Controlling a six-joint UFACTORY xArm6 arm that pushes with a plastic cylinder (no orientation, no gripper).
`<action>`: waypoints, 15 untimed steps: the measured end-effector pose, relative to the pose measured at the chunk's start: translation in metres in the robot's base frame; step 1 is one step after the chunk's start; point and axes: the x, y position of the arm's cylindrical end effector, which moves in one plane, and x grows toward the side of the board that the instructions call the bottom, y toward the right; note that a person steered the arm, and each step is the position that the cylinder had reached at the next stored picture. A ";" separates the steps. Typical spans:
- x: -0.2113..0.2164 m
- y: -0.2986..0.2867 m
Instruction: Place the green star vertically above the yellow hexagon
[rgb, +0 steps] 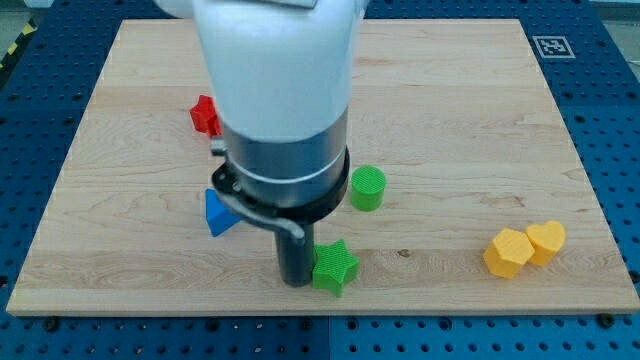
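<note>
- Camera view shows us a green cylinder (367, 188) near the board's (450, 110) middle, a blue triangle (219, 213) and a red block (205, 116) to the view's left.
- Our tip (295, 281), a bare rod holding nothing, touches the green star's (334, 267) left side.
- Yellow hexagon (507, 253) sits well right, touching a yellow heart (547, 241).

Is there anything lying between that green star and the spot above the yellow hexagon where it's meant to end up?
Nothing visible blocks it. My tip sits right against the green star on the view's left. The bare board runs from there to the yellow hexagon; the green cylinder stands above the star, off the path.
</note>
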 end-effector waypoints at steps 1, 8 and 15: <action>0.017 -0.005; 0.012 0.018; -0.012 0.059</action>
